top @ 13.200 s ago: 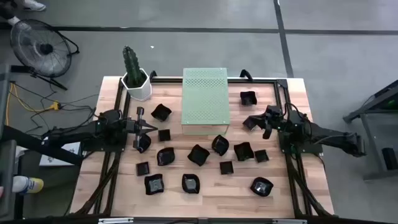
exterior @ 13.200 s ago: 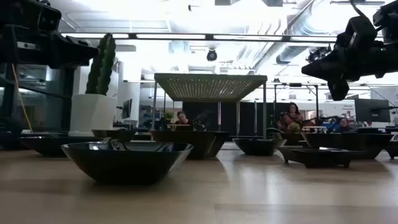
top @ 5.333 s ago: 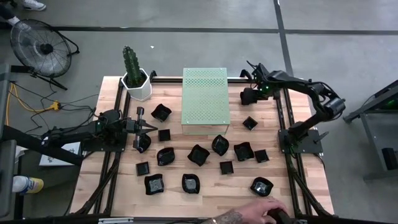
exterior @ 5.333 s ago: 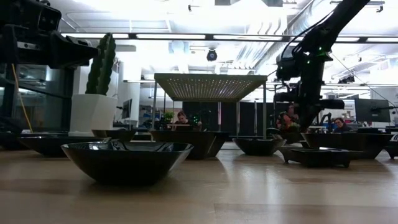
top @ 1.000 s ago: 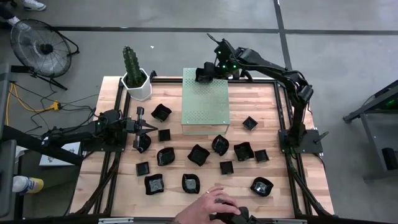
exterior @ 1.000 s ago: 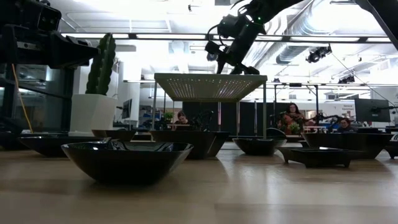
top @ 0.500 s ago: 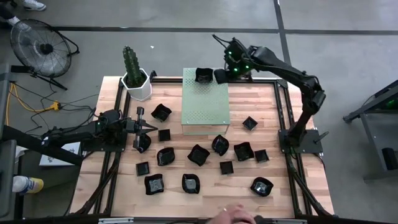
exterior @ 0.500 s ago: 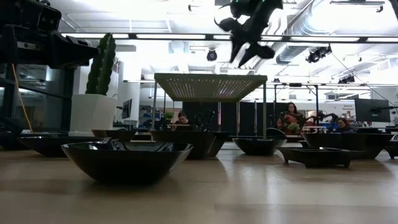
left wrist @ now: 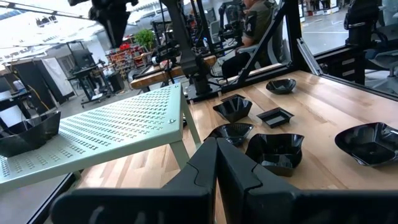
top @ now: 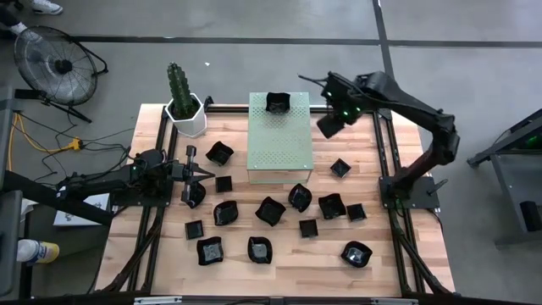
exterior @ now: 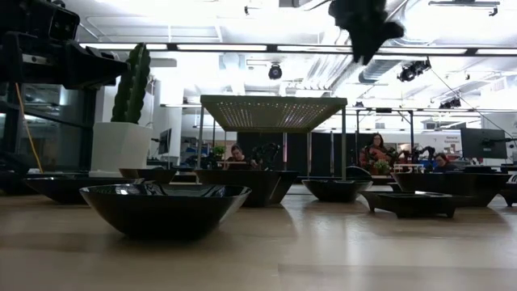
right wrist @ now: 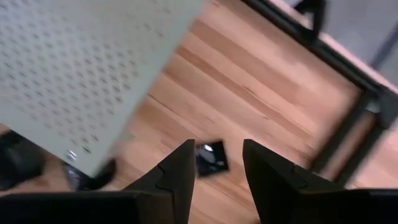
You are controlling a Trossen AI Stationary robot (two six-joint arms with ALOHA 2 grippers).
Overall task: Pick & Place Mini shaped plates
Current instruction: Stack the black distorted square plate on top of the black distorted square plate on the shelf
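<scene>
High view: right gripper [top: 329, 125] let go, moved off green block [top: 280, 135] – fingers apart, empty. Plate [top: 277, 102] sat on block – one placed. Left gripper [top: 206, 173] waited, shut.

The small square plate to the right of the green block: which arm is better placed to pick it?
Right. Its open, empty tool hovers near that plate; the left tool waits shut across the table.

One glossy black plate [top: 277, 102] sits atop the green block; roughly fourteen others [top: 270, 210] lie scattered on the table.
</scene>
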